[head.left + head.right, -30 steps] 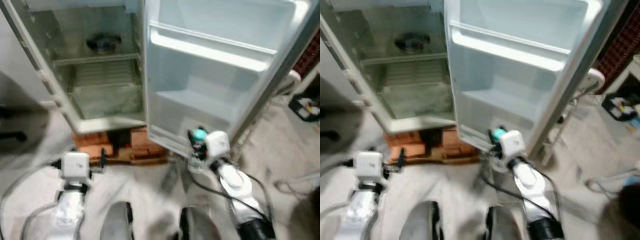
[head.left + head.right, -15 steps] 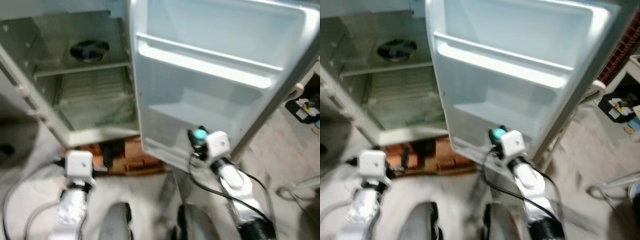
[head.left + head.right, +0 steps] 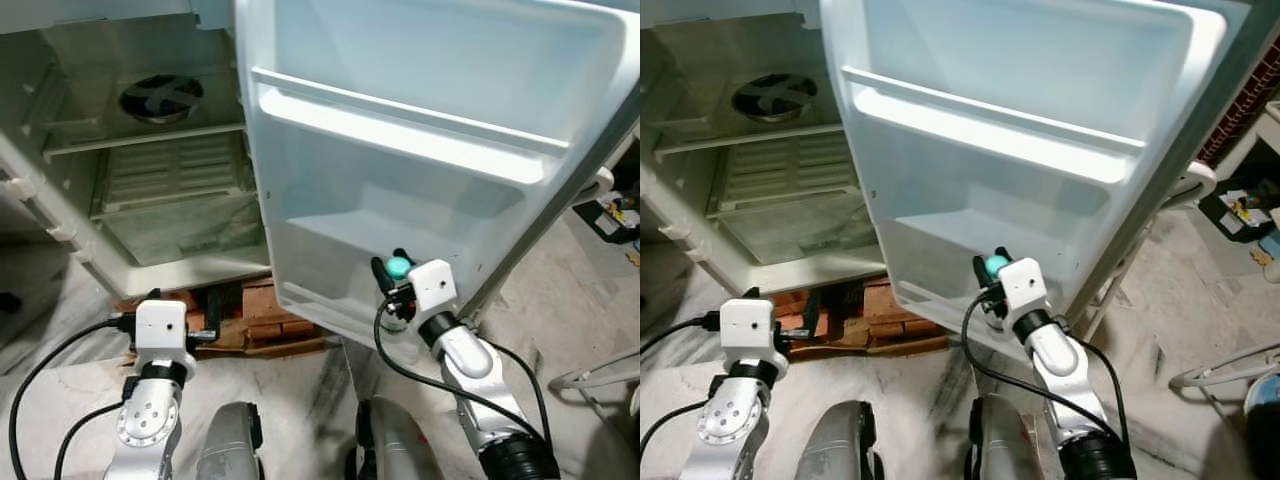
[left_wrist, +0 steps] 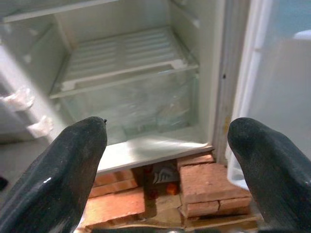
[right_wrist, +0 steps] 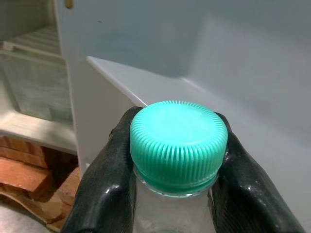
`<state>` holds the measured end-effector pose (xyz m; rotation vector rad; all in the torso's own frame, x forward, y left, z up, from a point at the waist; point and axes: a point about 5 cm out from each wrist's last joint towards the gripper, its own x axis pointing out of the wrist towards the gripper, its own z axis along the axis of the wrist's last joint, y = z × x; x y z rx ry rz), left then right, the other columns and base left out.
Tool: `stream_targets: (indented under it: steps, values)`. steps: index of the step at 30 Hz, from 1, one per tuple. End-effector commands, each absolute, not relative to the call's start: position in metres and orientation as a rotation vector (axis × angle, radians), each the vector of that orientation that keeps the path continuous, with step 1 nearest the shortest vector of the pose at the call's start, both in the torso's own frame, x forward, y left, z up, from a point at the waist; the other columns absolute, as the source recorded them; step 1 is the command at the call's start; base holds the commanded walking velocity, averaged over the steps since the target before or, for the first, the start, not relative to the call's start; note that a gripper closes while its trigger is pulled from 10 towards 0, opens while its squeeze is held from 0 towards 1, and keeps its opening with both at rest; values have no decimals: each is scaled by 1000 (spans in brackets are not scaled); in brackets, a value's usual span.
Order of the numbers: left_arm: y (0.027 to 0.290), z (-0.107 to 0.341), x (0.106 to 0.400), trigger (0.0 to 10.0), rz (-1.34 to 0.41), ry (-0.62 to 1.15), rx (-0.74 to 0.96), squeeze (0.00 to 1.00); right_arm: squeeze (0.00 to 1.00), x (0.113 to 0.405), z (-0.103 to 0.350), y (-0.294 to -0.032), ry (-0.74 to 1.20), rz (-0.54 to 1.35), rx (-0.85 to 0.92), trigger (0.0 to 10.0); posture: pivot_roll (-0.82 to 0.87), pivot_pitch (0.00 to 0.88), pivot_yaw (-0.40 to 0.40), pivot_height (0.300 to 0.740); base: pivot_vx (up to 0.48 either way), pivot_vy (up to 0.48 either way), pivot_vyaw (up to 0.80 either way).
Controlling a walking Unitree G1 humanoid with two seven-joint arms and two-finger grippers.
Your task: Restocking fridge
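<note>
i see even, cool light on the fridge door point(image 3: 430, 120), with a bright glare band along its shelf rail point(image 3: 400, 135). the fridge interior point(image 3: 150, 150) sits dimmer and greyer. head views are sharp; the left gripper's fingers point(image 4: 63, 170) loom soft and out of focus.

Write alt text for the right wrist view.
The right pincer grips a clear bottle just below its teal ribbed cap, facing the open fridge door's white lower shelf. Bricks lie under the fridge.
</note>
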<state>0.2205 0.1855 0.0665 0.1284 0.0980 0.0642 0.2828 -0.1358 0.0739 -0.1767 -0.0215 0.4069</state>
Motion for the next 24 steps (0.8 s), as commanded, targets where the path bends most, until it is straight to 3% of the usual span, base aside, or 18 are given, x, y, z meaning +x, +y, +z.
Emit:
stream_targets:
  steps: [1,10,24]
  values:
    - [188,65,218,10000,74,108,142,0,0,284,77,-136,-37,411,-178,10000,-5,106,1,625,0,0,0]
    - [188,65,218,10000,76,110,156,0,0,283,77,-136,-38,412,-181,10000,-7,111,1,570,0,0,0]
    - [194,70,214,10000,120,82,222,0,0,290,82,-130,-63,447,-198,10000,6,142,-3,570,0,0,0]
